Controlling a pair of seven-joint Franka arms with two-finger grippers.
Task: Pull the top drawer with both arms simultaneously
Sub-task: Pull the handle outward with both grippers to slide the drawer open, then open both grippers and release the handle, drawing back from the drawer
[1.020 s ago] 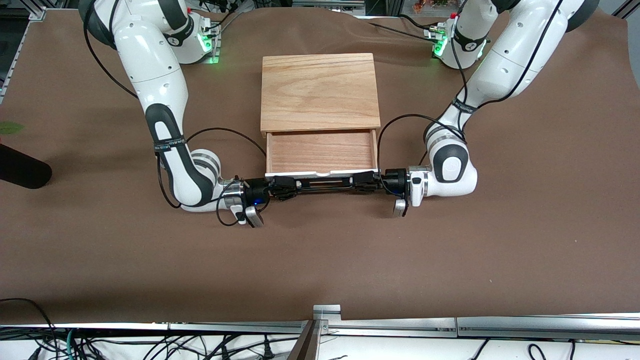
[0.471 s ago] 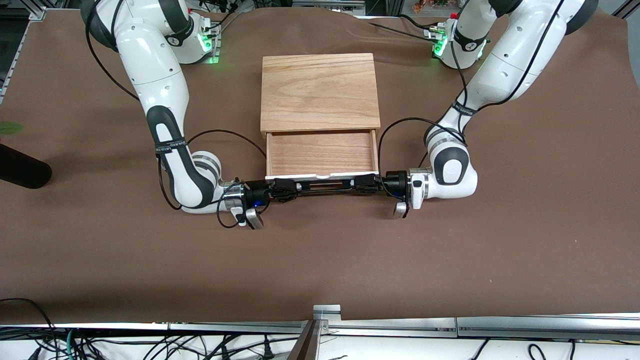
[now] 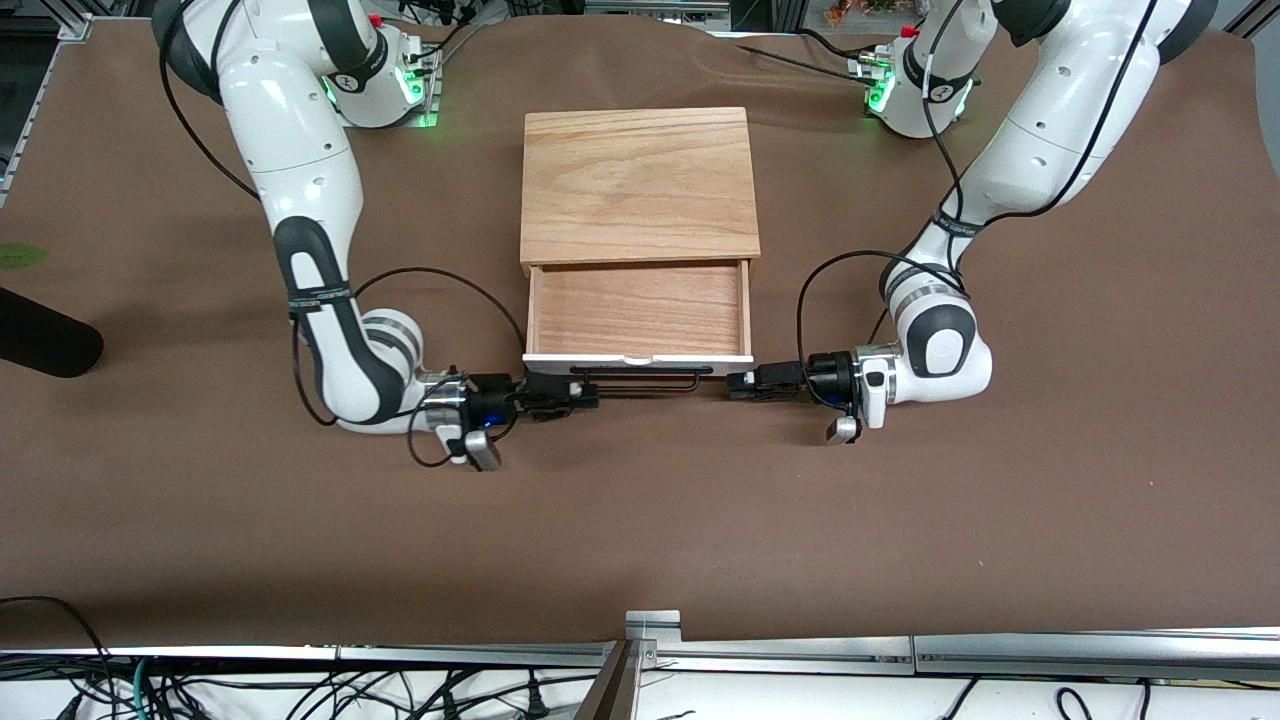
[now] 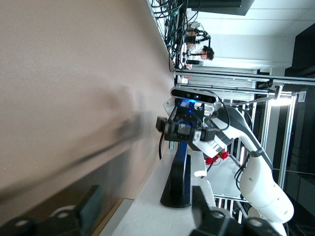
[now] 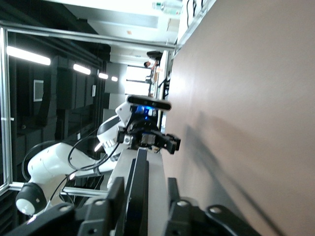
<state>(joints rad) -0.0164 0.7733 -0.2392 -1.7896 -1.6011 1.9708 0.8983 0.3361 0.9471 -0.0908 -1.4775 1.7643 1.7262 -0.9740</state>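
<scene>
The top drawer [image 3: 640, 310] stands pulled out of the wooden box [image 3: 640, 185], its wood floor showing and its white front panel [image 3: 640, 358] nearest the front camera. The black bar handle [image 3: 635, 377] runs along that panel. My right gripper [image 3: 585, 392] is open, low at the handle's end toward the right arm, and the bar [image 5: 140, 172] still lies between its fingers [image 5: 115, 196]. My left gripper [image 3: 735, 384] is open and just clear of the handle's other end; the handle's post [image 4: 179, 179] shows ahead of its spread fingers [image 4: 93, 206].
A dark rounded object [image 3: 45, 345] and a green leaf [image 3: 20, 256] lie at the right arm's end of the table. An aluminium rail [image 3: 650, 630] borders the table's edge nearest the front camera. Brown cloth [image 3: 640, 520] covers the table.
Both grippers have opened. The left gripper slid off the handle toward its own end of the table, the right gripper backed to the handle's tip, and the drawer came slightly farther out.
</scene>
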